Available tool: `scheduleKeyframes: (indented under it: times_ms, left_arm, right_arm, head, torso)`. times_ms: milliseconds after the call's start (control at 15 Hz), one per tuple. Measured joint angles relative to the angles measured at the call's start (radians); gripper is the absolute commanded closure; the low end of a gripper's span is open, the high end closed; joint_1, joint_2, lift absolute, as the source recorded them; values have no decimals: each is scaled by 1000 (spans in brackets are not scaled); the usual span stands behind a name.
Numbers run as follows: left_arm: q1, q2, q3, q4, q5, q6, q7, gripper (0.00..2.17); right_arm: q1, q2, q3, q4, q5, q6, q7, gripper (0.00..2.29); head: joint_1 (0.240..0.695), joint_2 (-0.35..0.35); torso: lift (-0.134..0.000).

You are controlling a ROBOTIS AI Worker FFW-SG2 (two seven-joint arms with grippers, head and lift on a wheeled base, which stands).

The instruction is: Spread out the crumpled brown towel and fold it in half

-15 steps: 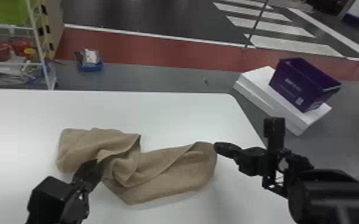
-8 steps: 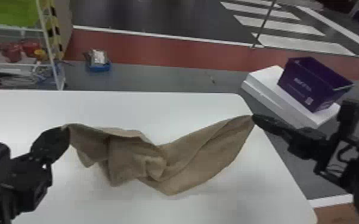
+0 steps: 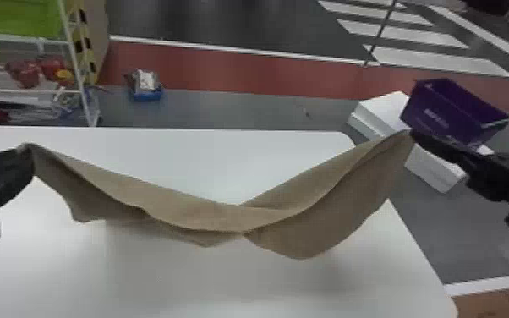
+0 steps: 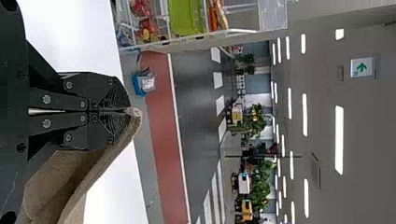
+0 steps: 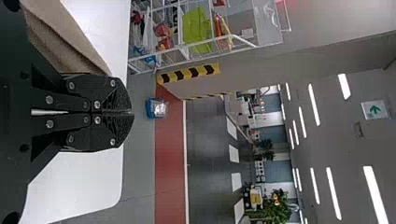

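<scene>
The brown towel (image 3: pixel 224 217) hangs in a shallow sag between both grippers above the white table, its long upper edge drooping in the middle. My left gripper (image 3: pixel 27 154) is shut on its left corner; in the left wrist view the left gripper (image 4: pixel 127 111) pinches the towel's edge (image 4: pixel 100 163) at the fingertips. On the right side, my right gripper (image 3: pixel 414 134) holds the opposite corner, raised over the table's right edge. In the right wrist view the right gripper (image 5: pixel 130 112) has its fingers together, with the towel (image 5: pixel 70 39) running off beside them.
The white table (image 3: pixel 224 287) lies under the towel. Beyond its right edge, a purple crate (image 3: pixel 448 114) rests on white boxes (image 3: pixel 435 169) on the floor. A white wire shelf (image 3: pixel 34 89) with a green bin stands behind at the left.
Both grippers have risen and moved apart, one to each side. The towel went from bunched on the table to lifted and stretched between them. The head view has also shifted.
</scene>
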Motion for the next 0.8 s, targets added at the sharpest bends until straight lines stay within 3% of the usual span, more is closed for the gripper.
scheduleKeyframes:
  times_ms: [333,533,800]
  left_arm:
    - [13,-25,113,-74,84,2,-8,1882]
    - [14,-39,176,-85,132,-7,-20,1882]
    - [43,-85,333,-117,272,1,-129,1882]
  right_arm:
    - [-21,-15,-101,-34,-67,44,-4,1453]
    - [0,-17,-163,-67,-140,87,2,1453]
    - [46,25,-260,-186,-231,180,2,1453]
  head:
    - [602,-246]
    - [596,-237]
    - [604,-214]
  torso:
    - [-123]
    - [-123]
    - [-123]
